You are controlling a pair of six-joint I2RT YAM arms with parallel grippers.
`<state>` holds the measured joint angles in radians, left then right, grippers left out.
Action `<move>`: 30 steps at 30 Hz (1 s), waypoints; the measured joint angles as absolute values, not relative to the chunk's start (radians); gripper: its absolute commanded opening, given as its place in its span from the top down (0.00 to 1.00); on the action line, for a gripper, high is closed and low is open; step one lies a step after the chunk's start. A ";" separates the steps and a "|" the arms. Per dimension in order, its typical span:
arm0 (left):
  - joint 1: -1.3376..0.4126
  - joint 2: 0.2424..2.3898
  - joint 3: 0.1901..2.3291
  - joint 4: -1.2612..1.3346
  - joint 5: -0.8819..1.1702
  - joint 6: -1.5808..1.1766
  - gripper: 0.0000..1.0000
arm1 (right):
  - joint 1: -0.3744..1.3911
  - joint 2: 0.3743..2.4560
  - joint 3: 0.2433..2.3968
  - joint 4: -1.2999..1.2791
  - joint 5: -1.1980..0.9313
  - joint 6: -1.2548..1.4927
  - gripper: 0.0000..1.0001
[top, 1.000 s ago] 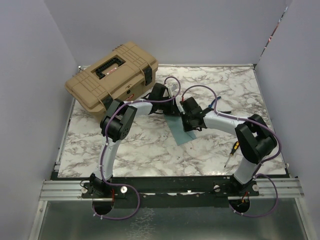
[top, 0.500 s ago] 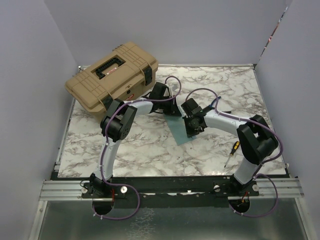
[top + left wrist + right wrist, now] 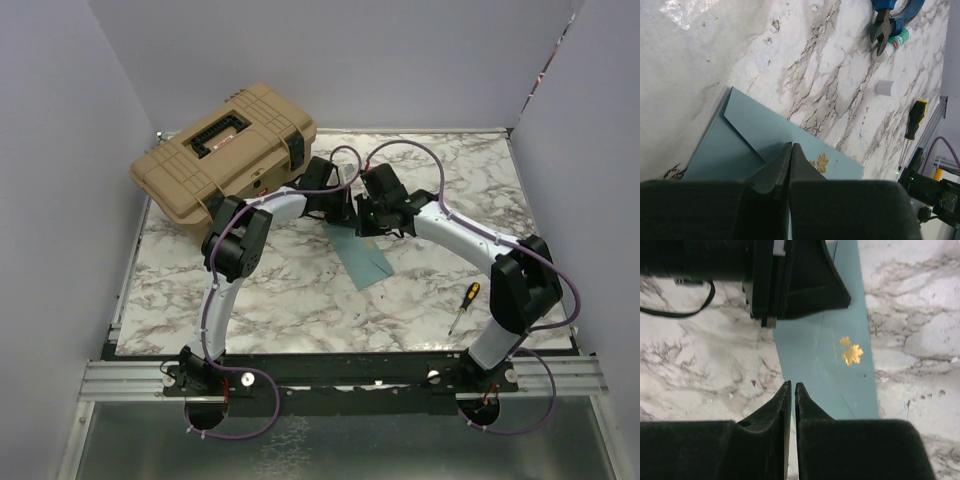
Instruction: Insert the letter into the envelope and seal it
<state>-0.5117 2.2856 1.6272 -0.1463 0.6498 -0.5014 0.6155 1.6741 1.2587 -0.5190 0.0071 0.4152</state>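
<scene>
There is 1 teal envelope (image 3: pixel 362 262) mid-table, 1 tan toolbox (image 3: pixel 225 150) at far left and 1 screwdriver (image 3: pixel 462 305) at near right. The left wrist view adds 1 pliers (image 3: pixel 883 27), 1 green-and-white tube (image 3: pixel 895 42) and 1 white cap (image 3: pixel 886 88). There are 2 arms: the left arm (image 3: pixel 240 240) and the right arm (image 3: pixel 470 240).

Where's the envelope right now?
In the top view the envelope lies flat in the middle of the table, the toolbox behind it to the left and the screwdriver nearer on its right.
</scene>
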 measured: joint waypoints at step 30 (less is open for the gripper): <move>-0.480 2.304 1.641 -0.149 0.594 -0.496 1.00 | 0.616 1.842 1.192 -0.175 0.187 0.390 0.65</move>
<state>-0.4797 2.3043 1.6413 -0.1486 0.5938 -0.4957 0.6155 1.8420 1.1919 -0.1753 0.1871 0.3897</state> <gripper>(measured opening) 0.002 0.296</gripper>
